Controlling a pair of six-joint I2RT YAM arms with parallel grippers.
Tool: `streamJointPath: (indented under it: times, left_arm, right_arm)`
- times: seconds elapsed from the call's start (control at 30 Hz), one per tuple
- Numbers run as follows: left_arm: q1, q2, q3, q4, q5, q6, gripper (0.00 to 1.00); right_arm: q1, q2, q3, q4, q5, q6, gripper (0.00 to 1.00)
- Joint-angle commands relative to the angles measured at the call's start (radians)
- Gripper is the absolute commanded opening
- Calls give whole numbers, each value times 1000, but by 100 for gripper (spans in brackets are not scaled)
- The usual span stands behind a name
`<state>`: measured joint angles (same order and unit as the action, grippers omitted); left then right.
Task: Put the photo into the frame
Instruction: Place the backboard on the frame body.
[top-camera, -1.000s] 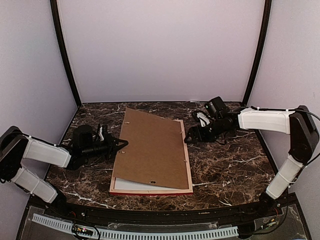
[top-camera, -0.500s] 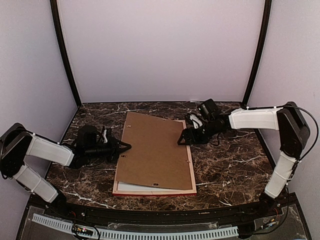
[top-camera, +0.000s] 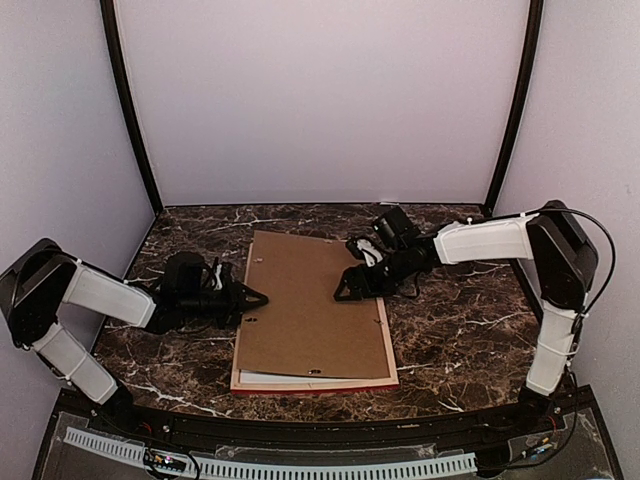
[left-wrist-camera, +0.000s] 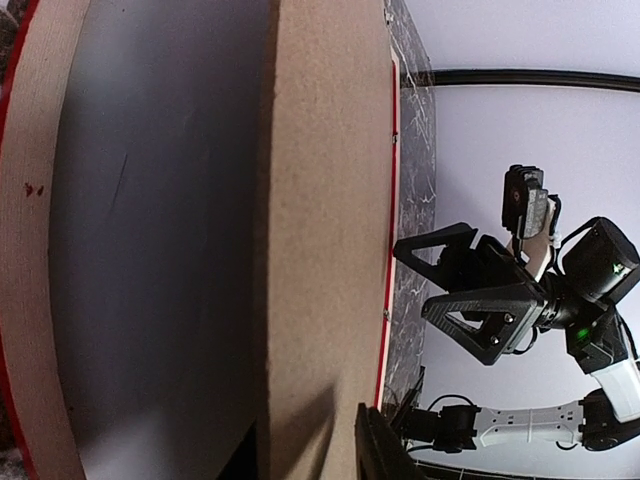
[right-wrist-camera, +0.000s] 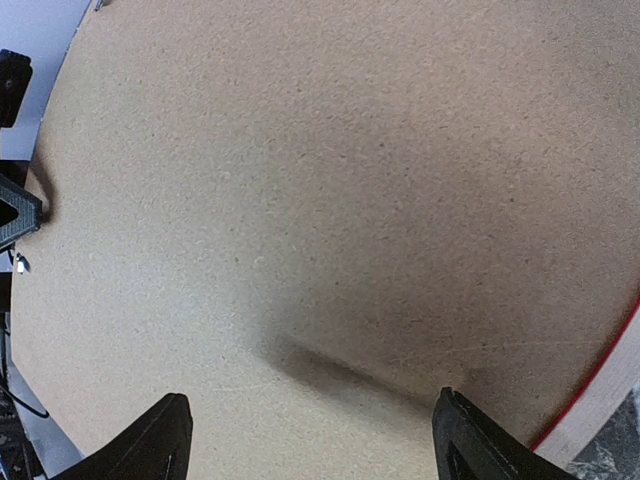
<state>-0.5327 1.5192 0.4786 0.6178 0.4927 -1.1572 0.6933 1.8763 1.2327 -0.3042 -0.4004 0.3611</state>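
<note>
While the large thin rectangular picture frame (top-camera: 384, 335) is lying face down in the middle of the dark marbled table top (top-camera: 460, 320), showing only a rim of pale pinkish wood, I am reaching at it from both sides. Its long axis is running from near to far, turned slightly.

A brown fibreboard backing panel (top-camera: 310, 310) is sitting on it, a little askew. A white sheet (top-camera: 270, 378) is showing under the panel's near edge, and I cannot tell whether that is the photo or a mat.

My left gripper (top-camera: 255, 297) is pointing rightward at the middle of the panel's left long edge. In the wrist view its fingers (left-wrist-camera: 375, 450) are flanking that edge, but I cannot tell whether they are pinching it.

My right gripper (top-camera: 345, 285) is hanging low over the panel's far right part, its fingers (right-wrist-camera: 165, 440) spread wide and holding nothing.

I am judging that squaring the panel into the recess comes next. The left gripper, sitting right at the edge, is the nearer one for that nudge.
</note>
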Motion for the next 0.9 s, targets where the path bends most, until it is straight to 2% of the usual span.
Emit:
streamJointPath:
  times: [0.0,0.33,0.63,0.87]
  left_arm:
    - [-10,18,42,-11,35,35,29]
    - [-13,53,63,-30,50,58,31]
    - [-15,63,76,-47,49,81,37]
    - [-15,52,91,-88,43,107,46]
  right_arm:
    - [22,22,37,43,-25,14,84]
    - [30,43,20,55,-25,16,84]
    - [27,67,-8,64,-12,15,84]
    - [23,64,-29,65,-4,13,84]
